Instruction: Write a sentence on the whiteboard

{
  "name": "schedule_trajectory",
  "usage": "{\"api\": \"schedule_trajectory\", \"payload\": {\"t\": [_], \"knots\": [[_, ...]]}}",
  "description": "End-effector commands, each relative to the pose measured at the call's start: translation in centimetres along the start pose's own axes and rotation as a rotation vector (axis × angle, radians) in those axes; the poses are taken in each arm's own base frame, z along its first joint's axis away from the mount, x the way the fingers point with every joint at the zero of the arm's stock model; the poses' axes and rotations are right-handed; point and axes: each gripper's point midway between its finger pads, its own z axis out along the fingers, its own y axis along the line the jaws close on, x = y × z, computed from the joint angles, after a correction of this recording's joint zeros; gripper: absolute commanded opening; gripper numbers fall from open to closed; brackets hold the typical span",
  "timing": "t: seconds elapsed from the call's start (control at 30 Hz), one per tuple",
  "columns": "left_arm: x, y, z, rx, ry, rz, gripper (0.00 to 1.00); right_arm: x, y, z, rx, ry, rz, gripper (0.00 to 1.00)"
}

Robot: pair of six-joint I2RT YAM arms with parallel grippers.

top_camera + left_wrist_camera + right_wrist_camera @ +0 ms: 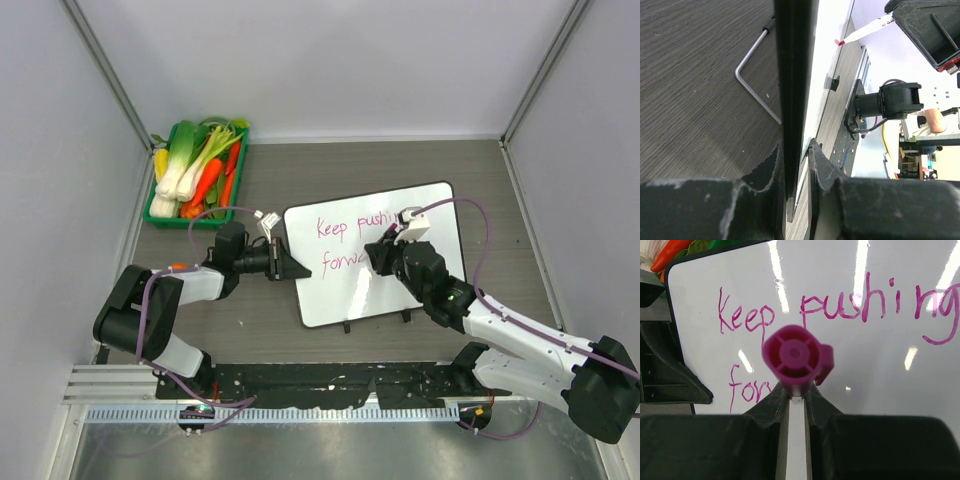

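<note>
Though clipped overhead, right-wrist whiteboard reads "pushing".

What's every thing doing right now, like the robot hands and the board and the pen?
Flat white rectangular whiteboard: pink "Keep pushing" written, second line started.
Pink plastic marker: uncapped, tip down at the board.
Left hand: shut on the whiteboard's edge.
Right hand: shut on the marker.
Green plastic basket: full of vegetables.
</note>
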Motion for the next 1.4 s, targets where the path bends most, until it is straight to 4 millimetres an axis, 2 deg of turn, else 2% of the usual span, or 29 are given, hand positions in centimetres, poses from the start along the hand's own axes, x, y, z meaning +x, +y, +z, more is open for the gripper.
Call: {"api": "schedule_trajectory", "payload": {"t": [0.0, 0.3, 0.6, 0.7, 1.07, 1.23, 1.37], "knots": [[2.1, 4.8, 0.1, -0.213, 0.019, -0.01, 0.0, 0.5, -1.9, -0.2, 0.085, 0.005, -0.02, 0.01], [2.1, 4.8, 0.0, -0.217, 0.018, -0.007, 0.0, -2.7, -1.4, 0.0, 0.101, -0.094, -0.002, 0.01], [2.1, 4.8, 0.0, -0.217, 0.019, -0.008, 0.0, -3.4, -1.2, 0.2, 0.103, -0.105, -0.001, 0.01], [2.1, 4.8, 0.1, -0.216, 0.02, -0.012, 0.0, -3.0, -1.3, 0.2, 0.104, -0.091, -0.011, 0.01], [2.1, 4.8, 0.1, -0.216, 0.02, -0.012, 0.0, 0.5, -2.4, -0.1, 0.11, 0.003, -0.039, 0.01], [2.2, 4.9, 0.1, -0.216, 0.021, -0.011, 0.0, 1.2, -2.7, -0.4, 0.113, 0.025, -0.046, 0.01], [2.2, 4.9, 0.1, -0.216, 0.021, -0.011, 0.0, 1.1, -2.8, -0.5, 0.117, 0.02, -0.046, 0.01]]}}
